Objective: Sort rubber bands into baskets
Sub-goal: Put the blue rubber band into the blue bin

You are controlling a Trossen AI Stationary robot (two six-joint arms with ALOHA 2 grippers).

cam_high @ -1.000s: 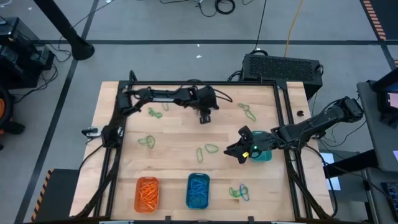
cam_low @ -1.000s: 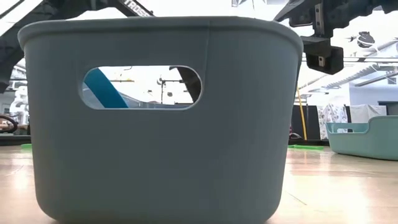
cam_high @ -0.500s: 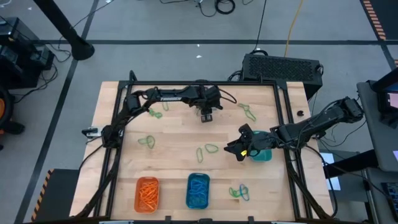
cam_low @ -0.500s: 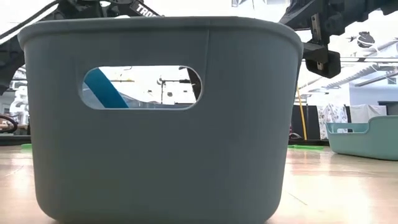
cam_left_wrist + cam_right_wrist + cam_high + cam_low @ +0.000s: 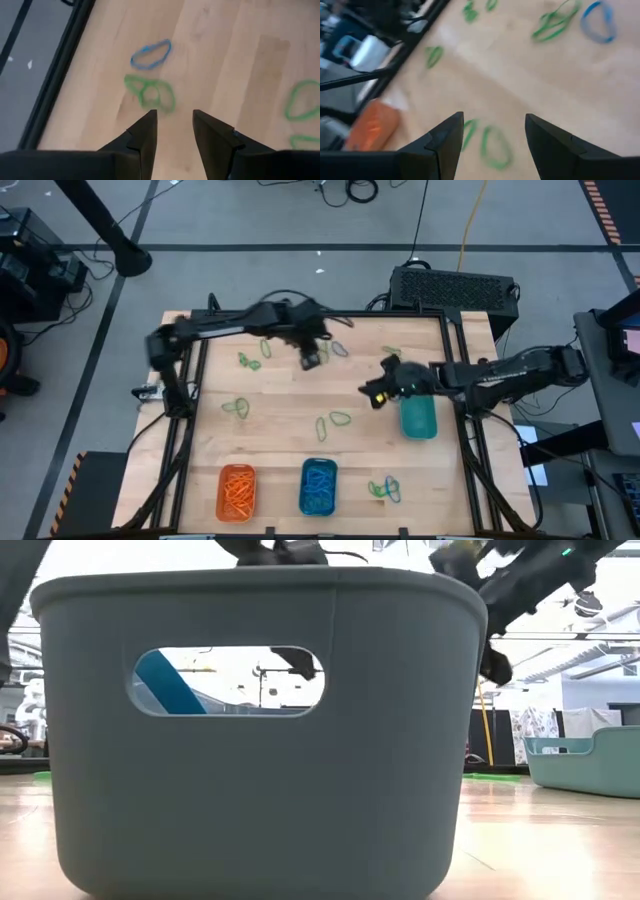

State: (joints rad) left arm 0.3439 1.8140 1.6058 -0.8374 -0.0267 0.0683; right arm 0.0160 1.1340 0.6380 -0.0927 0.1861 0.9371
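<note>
- Left hand (image 5: 311,360) spread, empty, near table's (image 5: 280,450) far edge; right hand (image 5: 374,392) spread beside teal basket (image 5: 419,419); orange basket (image 5: 238,491), blue basket (image 5: 318,486) at near edge.
- Low: grey bin (image 5: 255,730) blocking most.
- Left wrist: green rubber bands (image 5: 150,93) just beyond fingertips (image 5: 148,120).
- Right wrist: green loops (image 5: 495,146) between fingers (image 5: 451,127).

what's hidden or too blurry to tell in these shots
- Low view: the grey bin fills the picture and hides most of the table and the loose bands.
- High view: the left claw is smeared by motion, so its fingers cannot be read there.
- High view: the teal basket shows no readable contents.
- Right wrist view: the orange basket is blurred.
</note>
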